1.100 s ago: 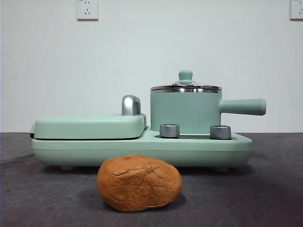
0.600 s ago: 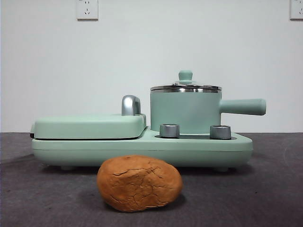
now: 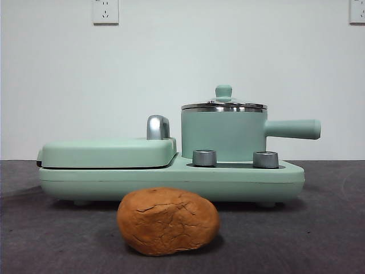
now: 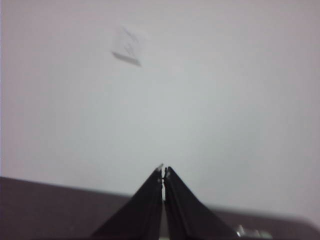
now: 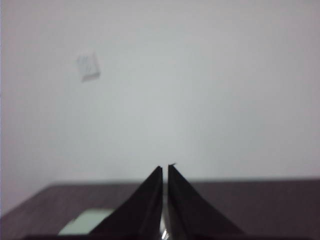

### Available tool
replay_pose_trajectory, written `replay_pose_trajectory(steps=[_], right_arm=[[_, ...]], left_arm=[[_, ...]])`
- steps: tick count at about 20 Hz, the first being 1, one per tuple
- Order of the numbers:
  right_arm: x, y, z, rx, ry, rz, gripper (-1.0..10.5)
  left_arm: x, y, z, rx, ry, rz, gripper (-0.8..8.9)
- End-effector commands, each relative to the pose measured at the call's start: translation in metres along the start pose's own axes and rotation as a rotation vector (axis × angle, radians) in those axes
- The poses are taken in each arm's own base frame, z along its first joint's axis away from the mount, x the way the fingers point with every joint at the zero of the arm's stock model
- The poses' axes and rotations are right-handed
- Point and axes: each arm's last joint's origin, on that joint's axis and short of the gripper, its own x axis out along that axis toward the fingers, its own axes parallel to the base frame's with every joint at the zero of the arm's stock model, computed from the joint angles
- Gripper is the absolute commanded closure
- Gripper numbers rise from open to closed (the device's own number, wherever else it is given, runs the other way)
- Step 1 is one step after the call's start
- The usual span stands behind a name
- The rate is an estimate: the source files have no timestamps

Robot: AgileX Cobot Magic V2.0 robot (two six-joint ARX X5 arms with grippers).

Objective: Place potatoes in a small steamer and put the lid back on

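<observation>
The potato (image 3: 168, 221) belongs to neither claw. The left claw (image 4: 163, 171) has its two black jaws pressed together at the tips with nothing between them, and it points at a pale wall; a blurred wall socket (image 4: 129, 46) shows at about eleven o'clock from its tips. The right claw (image 5: 165, 169) is likewise drawn together to a thin slit and empty, facing the same wall, with a second blurred socket (image 5: 88, 66) at about ten o'clock from its tips and a pale green corner of the cooker base (image 5: 85, 221) at about eight o'clock. Neither claw appears in the front view.

In the front view the potato lies on the dark grey surface (image 3: 319, 228), nearest the camera, orange-brown with cracked skin. Behind it stands the mint-green cooker base. On the base, at about one o'clock from the potato, sits the small steamer (image 3: 222, 134), its straight handle pointing toward three o'clock. The lid (image 3: 223, 104) rests shut on the steamer's steel rim, knob upward. At about ten o'clock from the potato lies the closed flat griddle plate (image 3: 108, 153), with a silver hinge piece (image 3: 157, 127) between it and the steamer. Two silver knobs (image 3: 204, 157) stand on the base in front of the steamer.
</observation>
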Motion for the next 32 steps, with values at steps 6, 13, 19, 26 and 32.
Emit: replay_pose_trajectory(steps=[6, 13, 19, 26, 32], right_arm=[[0.041, -0.008, -0.002, -0.094, 0.347, 0.135, 9.3], [0.058, -0.018, -0.027, -0.264, 0.585, 0.217, 9.3], [0.058, -0.015, -0.034, -0.54, 0.641, 0.267, 9.3], [0.058, -0.008, -0.036, -0.624, 0.632, 0.328, 6.1], [0.059, -0.004, -0.037, -0.581, 0.633, 0.347, 6.1]], left_arm=[[0.049, -0.004, 0.013, 0.114, 0.366, -0.185, 8.05], [0.074, -0.01, -0.002, 0.413, 0.641, -0.352, 8.05], [0.082, -0.017, -0.021, 0.628, 0.724, -0.533, 7.76], [0.087, -0.028, -0.026, 0.666, 0.712, -0.621, 4.33], [0.091, -0.036, -0.024, 0.629, 0.656, -0.633, 4.44]])
